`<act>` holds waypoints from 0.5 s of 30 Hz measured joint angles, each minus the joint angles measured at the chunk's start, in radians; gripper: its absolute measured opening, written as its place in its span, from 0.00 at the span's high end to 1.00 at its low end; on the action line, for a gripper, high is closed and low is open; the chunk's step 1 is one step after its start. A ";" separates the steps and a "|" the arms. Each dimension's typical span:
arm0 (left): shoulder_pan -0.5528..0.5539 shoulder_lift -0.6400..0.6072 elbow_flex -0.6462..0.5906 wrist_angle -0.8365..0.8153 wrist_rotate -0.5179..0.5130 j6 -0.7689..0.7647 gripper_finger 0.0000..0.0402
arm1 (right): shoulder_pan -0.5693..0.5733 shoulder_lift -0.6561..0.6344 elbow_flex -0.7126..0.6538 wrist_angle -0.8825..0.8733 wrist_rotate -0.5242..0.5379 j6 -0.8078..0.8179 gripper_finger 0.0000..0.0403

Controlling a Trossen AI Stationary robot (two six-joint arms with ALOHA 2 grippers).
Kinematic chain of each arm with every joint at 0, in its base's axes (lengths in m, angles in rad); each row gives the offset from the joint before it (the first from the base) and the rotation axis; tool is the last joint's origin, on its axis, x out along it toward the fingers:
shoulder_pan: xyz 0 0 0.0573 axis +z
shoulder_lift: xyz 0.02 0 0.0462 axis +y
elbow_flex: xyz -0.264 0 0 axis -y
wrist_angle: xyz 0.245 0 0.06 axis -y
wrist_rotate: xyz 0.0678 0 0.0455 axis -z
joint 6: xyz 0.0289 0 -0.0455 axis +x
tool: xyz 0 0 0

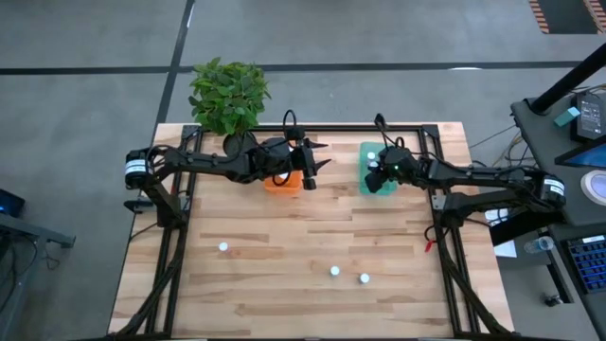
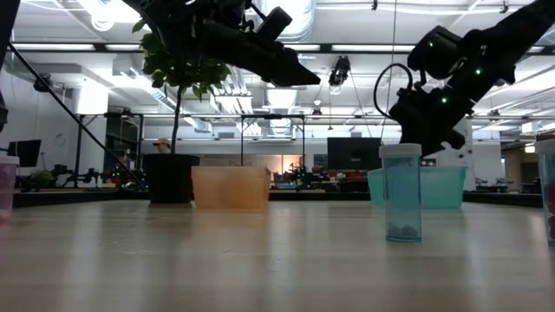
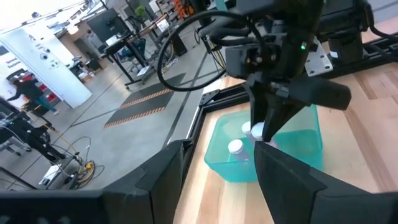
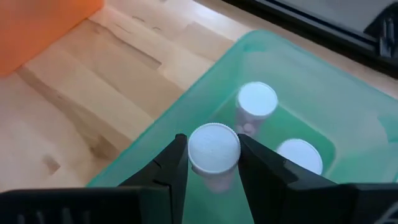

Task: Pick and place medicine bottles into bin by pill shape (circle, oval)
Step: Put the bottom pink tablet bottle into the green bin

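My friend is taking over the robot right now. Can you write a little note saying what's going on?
Right claw is over the teal tub, shut on a white-capped bottle. Two bottles already sit inside.
Left claw is open, holding nothing, above the orange tub.
Left to do: drop this bottle, then sort the three bottles on the table.

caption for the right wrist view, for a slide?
Right gripper holds a white-capped medicine bottle over the teal tub, where two more bottles already sit.
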 joint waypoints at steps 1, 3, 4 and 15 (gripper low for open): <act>0.000 0.000 0.000 0.000 0.000 0.000 0.55 | -0.003 0.000 -0.004 0.004 0.000 0.009 0.71; 0.000 0.000 0.000 0.000 0.000 0.000 0.55 | -0.006 0.000 -0.008 0.009 0.004 0.018 0.71; 0.000 0.000 0.000 0.000 0.000 0.000 0.55 | -0.006 0.000 -0.010 0.009 0.007 0.023 0.71; 0.001 0.000 0.000 -0.001 0.000 0.000 0.55 | -0.005 0.001 -0.033 0.041 0.003 0.074 0.70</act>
